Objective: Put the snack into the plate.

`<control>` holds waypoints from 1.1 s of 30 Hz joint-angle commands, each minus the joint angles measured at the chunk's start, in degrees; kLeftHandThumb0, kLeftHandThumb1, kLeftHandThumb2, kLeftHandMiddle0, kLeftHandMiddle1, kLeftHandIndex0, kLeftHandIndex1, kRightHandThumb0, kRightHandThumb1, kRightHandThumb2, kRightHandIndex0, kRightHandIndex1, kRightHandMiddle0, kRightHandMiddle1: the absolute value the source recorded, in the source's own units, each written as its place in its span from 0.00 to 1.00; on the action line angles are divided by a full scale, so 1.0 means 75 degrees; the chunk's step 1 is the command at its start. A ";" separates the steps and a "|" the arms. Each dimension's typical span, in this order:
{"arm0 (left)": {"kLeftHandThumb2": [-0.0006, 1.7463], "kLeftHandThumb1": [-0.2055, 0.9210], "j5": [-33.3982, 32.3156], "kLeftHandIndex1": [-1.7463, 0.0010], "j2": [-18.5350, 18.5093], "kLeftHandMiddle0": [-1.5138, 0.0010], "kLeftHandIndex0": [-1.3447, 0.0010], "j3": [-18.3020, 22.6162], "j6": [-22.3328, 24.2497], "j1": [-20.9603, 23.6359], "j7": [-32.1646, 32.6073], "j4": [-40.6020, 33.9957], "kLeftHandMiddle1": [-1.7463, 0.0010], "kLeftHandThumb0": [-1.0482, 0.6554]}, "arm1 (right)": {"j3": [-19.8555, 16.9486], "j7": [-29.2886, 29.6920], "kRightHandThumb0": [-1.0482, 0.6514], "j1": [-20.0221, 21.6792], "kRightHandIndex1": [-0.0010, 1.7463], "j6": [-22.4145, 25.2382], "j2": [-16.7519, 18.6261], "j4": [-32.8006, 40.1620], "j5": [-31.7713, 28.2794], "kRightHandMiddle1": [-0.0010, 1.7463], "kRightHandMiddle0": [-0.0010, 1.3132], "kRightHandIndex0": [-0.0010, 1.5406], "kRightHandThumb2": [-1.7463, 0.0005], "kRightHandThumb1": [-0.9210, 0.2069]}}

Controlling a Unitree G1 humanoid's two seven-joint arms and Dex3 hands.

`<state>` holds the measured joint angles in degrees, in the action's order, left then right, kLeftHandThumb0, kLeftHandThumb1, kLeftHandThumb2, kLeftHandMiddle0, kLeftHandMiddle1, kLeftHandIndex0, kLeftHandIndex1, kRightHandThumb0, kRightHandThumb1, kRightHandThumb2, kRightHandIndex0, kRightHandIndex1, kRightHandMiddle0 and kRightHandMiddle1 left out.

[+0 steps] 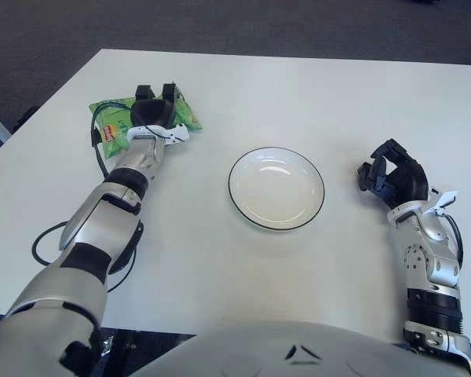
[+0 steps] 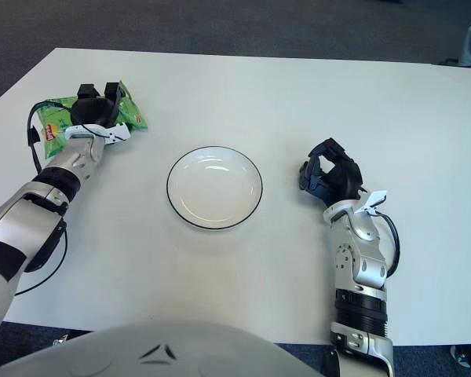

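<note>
My left hand (image 1: 153, 114) fingers curled over the green snack bag (image 1: 118, 126), far-left of the plate (image 1: 276, 188) | bag likely light, crinkly, slippery; grip mid-body | right hand (image 1: 392, 177) loosely curled, empty, right of plate.

The snack (image 1: 114, 126) is a green foil packet with a red mark, lying flat at the far left of the table. The plate (image 1: 276, 188) is round, white, dark-rimmed and upright, at centre, well apart to the packet's right and nearer.
</note>
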<state>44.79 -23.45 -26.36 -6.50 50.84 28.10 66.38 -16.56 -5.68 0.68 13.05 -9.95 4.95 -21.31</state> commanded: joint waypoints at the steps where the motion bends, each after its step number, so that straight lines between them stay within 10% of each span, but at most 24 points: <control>1: 0.77 0.44 -0.0185 0.00 0.0047 0.59 0.60 -0.0042 -0.0326 -0.0223 -0.0327 0.0205 0.00 0.89 | 0.0041 0.0047 0.34 -0.0434 1.00 0.0323 0.0209 -0.0396 0.0019 1.00 0.43 0.77 0.29 0.48; 9: 0.80 0.40 -0.0414 0.00 0.0080 0.56 0.40 0.0035 -0.0744 -0.0208 -0.0185 -0.0215 0.00 0.91 | 0.0051 0.0049 0.34 -0.0392 1.00 0.0291 0.0214 -0.0454 0.0044 1.00 0.43 0.77 0.29 0.48; 33: 0.88 0.30 -0.0359 0.00 -0.0473 0.50 0.22 0.0203 -0.3690 -0.0004 0.0830 -0.2094 0.00 0.93 | 0.0061 0.0021 0.34 -0.0333 1.00 0.0280 0.0220 -0.0584 0.0019 1.00 0.43 0.77 0.29 0.48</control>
<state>41.32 -25.72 -25.47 -30.85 49.91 31.85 54.45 -16.54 -5.91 1.03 12.54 -10.07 4.40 -21.31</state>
